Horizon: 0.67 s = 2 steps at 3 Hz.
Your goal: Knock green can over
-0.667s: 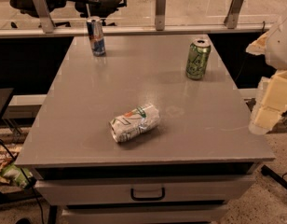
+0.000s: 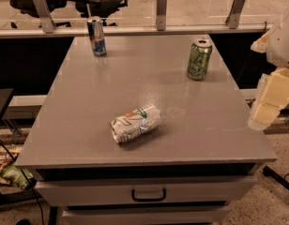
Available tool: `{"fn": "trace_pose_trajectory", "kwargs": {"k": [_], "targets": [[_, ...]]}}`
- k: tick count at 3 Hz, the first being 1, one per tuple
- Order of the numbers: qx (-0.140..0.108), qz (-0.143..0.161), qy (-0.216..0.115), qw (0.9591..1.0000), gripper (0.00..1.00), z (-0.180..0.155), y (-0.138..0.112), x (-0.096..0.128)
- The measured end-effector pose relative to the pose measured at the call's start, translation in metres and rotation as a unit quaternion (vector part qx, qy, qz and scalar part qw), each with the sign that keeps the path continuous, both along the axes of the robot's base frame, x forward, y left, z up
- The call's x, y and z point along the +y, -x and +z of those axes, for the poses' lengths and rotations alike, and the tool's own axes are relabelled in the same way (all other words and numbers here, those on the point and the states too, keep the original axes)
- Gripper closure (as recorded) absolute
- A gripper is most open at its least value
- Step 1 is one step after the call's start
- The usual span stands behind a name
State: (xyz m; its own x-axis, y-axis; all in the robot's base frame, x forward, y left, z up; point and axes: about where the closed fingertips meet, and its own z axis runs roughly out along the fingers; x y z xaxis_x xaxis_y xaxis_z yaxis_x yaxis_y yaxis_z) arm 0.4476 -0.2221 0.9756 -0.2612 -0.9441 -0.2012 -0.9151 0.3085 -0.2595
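In the camera view, the gripper (image 2: pixel 266 104) hangs off the right edge of the table (image 2: pixel 88 102), well above tabletop height and well apart from everything on it; whether it is open or closed cannot be told, and nothing is seen in its hold. The green can (image 2: pixel 199 59) stands near the table's far right corner, just inside the right edge. Its long axis is vertical, with the silver top rim facing up and the base flat on the surface.

A low push would likely slide the can rather than tip it. A hard sweep towards the far side could send it off the table. Coming in from the side, the arm may clip the table edge. The blue-and-silver can (image 2: pixel 96 36) and the white packet (image 2: pixel 135 123) lie well away, so the risk of hitting them seems small
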Motion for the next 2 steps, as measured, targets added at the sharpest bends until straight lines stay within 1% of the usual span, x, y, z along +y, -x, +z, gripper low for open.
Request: {"fn": "trace_pose_trajectory", "kwargs": {"k": [1,2], "targets": [[-0.013,-0.032,-0.002,0.9994,0.00,0.002,-0.022,-0.012],[-0.030,-0.055,-0.029,0.9976,0.00,0.001,-0.054,-0.022]]}}
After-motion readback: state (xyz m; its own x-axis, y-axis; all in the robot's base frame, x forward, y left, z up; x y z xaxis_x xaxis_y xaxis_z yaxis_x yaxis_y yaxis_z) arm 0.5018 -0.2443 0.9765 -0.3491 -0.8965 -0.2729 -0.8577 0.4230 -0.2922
